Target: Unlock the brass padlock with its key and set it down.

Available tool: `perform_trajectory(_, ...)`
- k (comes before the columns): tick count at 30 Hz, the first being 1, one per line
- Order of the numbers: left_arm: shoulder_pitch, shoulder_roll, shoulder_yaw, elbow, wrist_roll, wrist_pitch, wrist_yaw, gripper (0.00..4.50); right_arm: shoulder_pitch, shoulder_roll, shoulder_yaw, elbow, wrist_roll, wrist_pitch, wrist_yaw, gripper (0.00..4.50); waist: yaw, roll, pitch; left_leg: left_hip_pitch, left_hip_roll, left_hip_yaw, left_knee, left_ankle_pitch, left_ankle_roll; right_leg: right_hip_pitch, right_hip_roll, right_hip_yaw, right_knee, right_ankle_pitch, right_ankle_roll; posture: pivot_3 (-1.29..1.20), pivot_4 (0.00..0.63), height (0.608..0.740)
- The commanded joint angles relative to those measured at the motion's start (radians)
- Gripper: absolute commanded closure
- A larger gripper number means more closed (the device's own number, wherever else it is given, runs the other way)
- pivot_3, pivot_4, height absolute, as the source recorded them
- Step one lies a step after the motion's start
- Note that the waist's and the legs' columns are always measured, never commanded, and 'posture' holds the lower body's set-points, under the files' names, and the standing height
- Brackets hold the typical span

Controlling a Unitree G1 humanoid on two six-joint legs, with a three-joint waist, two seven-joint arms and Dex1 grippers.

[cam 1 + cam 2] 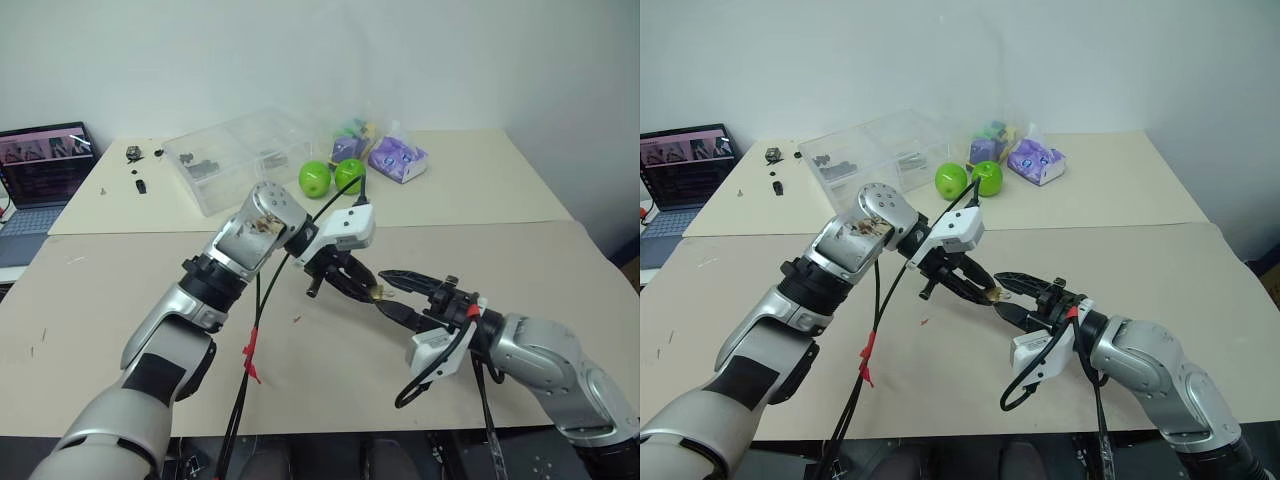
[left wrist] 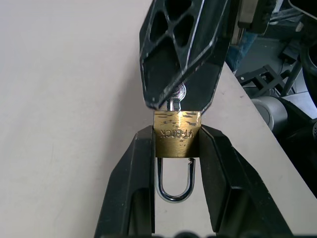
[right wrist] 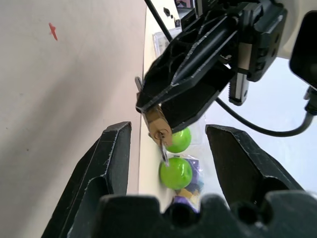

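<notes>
Spanning the foreground is a beige table (image 1: 120,300), with a second table (image 1: 470,180) butted against its far edge. Above the near table the left gripper (image 1: 372,293) is clamped on the padlock (image 2: 177,134), which hangs clear of the surface. The right gripper (image 1: 395,292) faces it from just beside, fingers apart, and holds nothing. In the left wrist view the padlock is a small brass block with stamped lettering, gripped on both flanks by the black fingers (image 2: 133,183); its silvery shackle (image 2: 174,181) points back toward the wrist, and one leg appears to stand free of the body, though this is hard to confirm. The key (image 2: 176,99) sits in the keyway on the opposite face; only its shank and part of the round bow show, the remainder covered by a right finger (image 2: 183,49) in front of it. Whether that finger touches the key cannot be told. In the right wrist view the key (image 3: 163,151) projects from the padlock end (image 3: 158,131), between the spread right fingers (image 3: 111,163) and apart from both. In the head views the padlock is a small gold glint, too small for detail. On the far table a clear plastic box (image 1: 240,155) with compartments holds small dark parts, not identifiable. Two green apples (image 1: 332,178) lie just beside it, next to a purple packet (image 1: 398,158). A laptop (image 1: 45,165) is cut off at the left edge. A red speck (image 1: 297,320) lies on the near table.
</notes>
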Motion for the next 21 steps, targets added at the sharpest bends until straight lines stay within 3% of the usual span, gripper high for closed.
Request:
perform_trajectory(1, -0.019, 0.003, -0.006, 0.001, -0.002, -0.027, -0.011, 3.73, -0.017, 0.001, -0.001, -0.058, 0.020, -0.032, 0.000, 1.57, 0.000, 0.000, 0.000, 0.000, 0.000, 0.000, 0.000, 0.000, 0.000, 0.000, 0.000, 0.000, 0.000, 0.000, 0.000, 0.00, 0.150, 0.740)
perform_trajectory(21, -0.011, 0.006, -0.023, -0.028, -0.014, -0.014, -0.022, 3.73, 0.013, -0.014, 0.030, -0.017, 0.006, -0.106, 0.012, 1.57, 0.000, 0.000, 0.000, 0.000, 0.000, 0.000, 0.000, 0.000, 0.000, 0.000, 0.000, 0.000, 0.000, 0.000, 0.000, 0.00, 0.150, 0.740)
